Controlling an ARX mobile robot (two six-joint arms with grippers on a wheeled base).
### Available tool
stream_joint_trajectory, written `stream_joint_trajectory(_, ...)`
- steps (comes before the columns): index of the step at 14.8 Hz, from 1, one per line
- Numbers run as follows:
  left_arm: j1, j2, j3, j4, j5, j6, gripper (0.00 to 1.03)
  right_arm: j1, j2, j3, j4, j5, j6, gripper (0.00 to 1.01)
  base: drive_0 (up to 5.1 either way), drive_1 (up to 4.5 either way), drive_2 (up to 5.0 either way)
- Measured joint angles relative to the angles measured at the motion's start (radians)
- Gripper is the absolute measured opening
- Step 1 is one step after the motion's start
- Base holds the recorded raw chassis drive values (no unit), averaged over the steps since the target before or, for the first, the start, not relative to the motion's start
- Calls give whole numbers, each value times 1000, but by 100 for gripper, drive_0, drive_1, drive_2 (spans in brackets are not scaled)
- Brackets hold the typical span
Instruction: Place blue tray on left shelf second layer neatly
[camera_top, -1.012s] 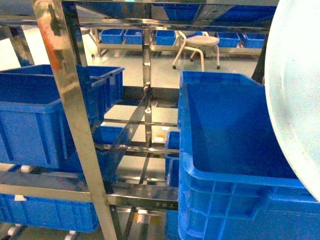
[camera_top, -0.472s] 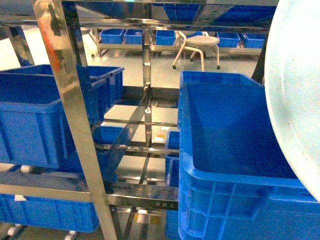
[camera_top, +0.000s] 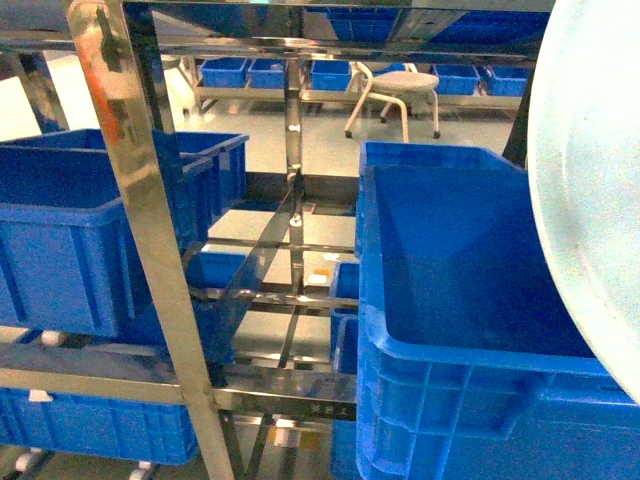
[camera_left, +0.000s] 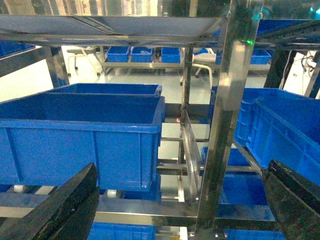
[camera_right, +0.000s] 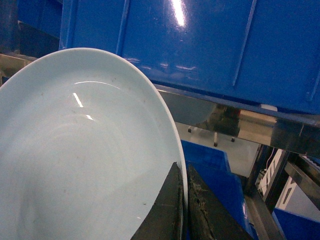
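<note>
Pale blue tray (camera_right: 85, 150) pinched at rim by right gripper (camera_right: 183, 210), beside steel rack upright (camera_top: 150, 230); left gripper (camera_left: 175, 200) spread wide, holding nothing.

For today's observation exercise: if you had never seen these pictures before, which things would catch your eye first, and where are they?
First, the pale blue tray, filling the right edge of the head view; in the right wrist view the right gripper pinches its rim between its fingers. Next, the deep blue crate in front of the tray, lower right. Then the shiny steel shelf post slanting down the left.
</note>
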Motion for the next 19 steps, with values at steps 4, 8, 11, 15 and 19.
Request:
stream_joint_trajectory(4, 0, 0, 0, 0, 0, 0, 98, -32, 23, -1, 13, -24, -10, 2, 0, 0, 0)
stream_joint_trajectory(8, 0, 0, 0, 0, 1, 0, 98, -71, 139, 2, 85, -81, -21, 2, 0, 0, 0)
stream_joint_trajectory(11, 0, 0, 0, 0, 1, 0, 98, -145, 306, 16, 205, -140, -40, 2, 0, 0, 0)
stream_joint_trajectory(15, 0, 0, 0, 0, 1, 0, 98, -239, 538, 31, 406, -196, -58, 2, 0, 0, 0)
stream_joint_trajectory(19, 0, 0, 0, 0, 1, 0, 98, -292, 753, 44, 554, -229, -87, 2, 0, 0, 0)
